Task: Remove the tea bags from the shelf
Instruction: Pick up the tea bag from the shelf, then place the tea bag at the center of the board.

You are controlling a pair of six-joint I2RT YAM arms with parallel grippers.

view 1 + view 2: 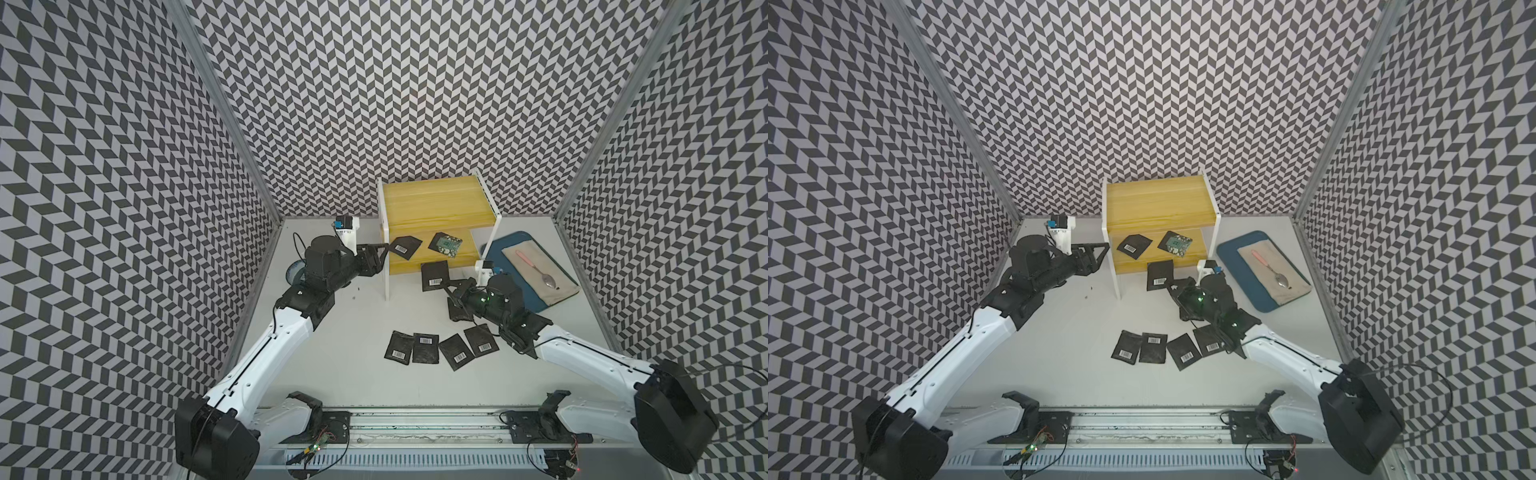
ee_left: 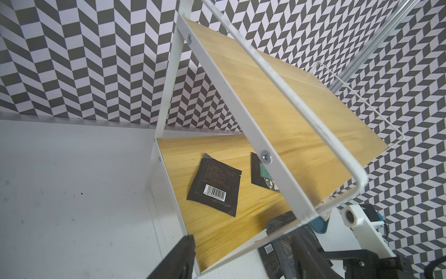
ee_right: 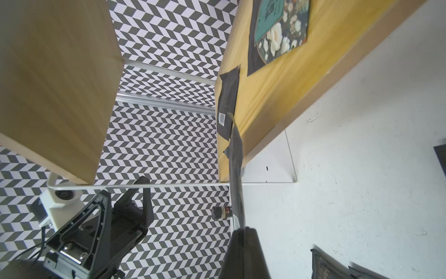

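Now, black barcoded flat sachet (image 1: 434, 272) is clamped by R gripper (image 1: 445, 286).
L gripper (image 1: 382, 252) is held open at yellow-board white-framed shelf (image 1: 436, 199).

— Where do the overhead cameras sit?
— High over the front edge of the table (image 1: 357, 390), angled down toward the back wall (image 1: 395, 104). Both top views take in the whole workspace, with the shelf (image 1: 1158, 203) just above center frame.
— And the wrist cameras?
— Close in. The left wrist view peers through the shelf's end frame; the right wrist view skims its lower board. Both catch the green-faced tea bag (image 3: 281, 31).
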